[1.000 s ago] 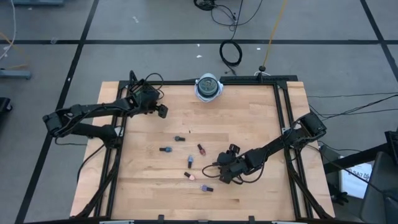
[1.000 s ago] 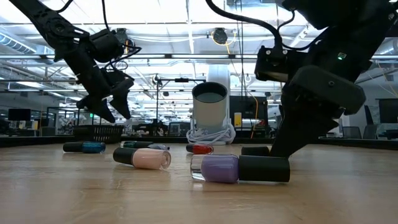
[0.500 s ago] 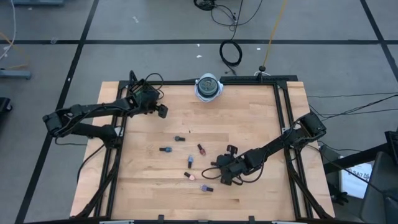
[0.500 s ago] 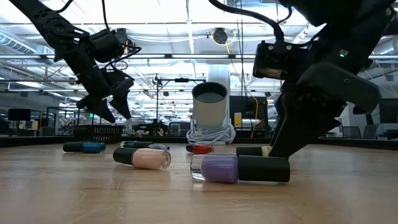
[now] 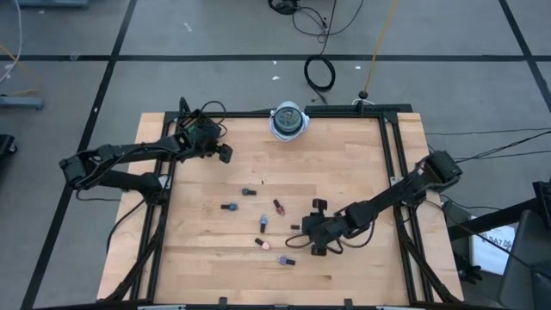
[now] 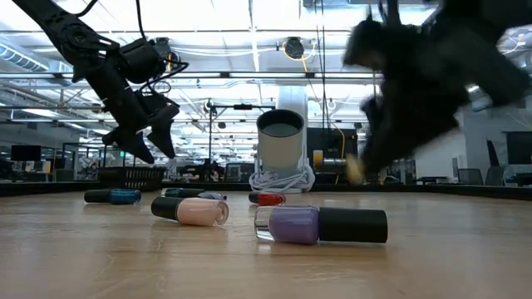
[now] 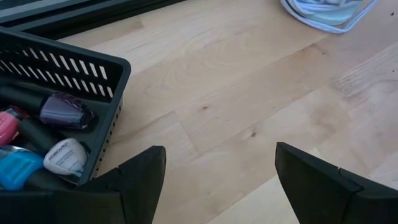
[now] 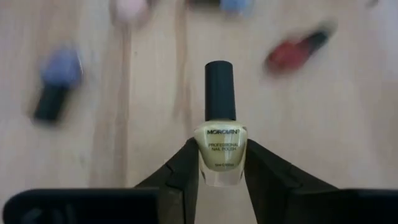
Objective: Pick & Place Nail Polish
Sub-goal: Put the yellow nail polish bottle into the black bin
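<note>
My right gripper (image 8: 221, 163) is shut on a pale yellow nail polish bottle (image 8: 221, 140) with a black cap (image 8: 220, 87). It is above the table's near middle (image 5: 303, 229) and shows blurred in the low view (image 6: 391, 116). Several bottles lie on their sides on the table: purple (image 6: 320, 225), pink (image 6: 191, 211), red (image 6: 268, 198) and blue (image 6: 114, 196). My left gripper (image 7: 214, 177) is open and empty above the table's far left (image 5: 222, 153), beside a black basket (image 7: 68, 68) that holds more bottles. My right gripper pinches the yellow bottle's glass body (image 8: 206, 165) by its two sides, between the two fingers (image 8: 186, 162). The bottle points away from the wrist along the fingers, cap end free. It is lifted clear of the table.
A white-and-blue round stand with a coiled cord (image 5: 288, 120) is at the table's far edge, and also shows in the low view (image 6: 281, 154). The loose bottles (image 5: 263, 223) lie left of my right gripper. Black frame rails (image 5: 392, 164) run along the table's sides.
My right gripper has gone up from the table with the yellow bottle, which lay on the wood beside the purple one and now hangs clear. The arm's elbow has swung toward the table's right edge. The other bottles have stayed put.
</note>
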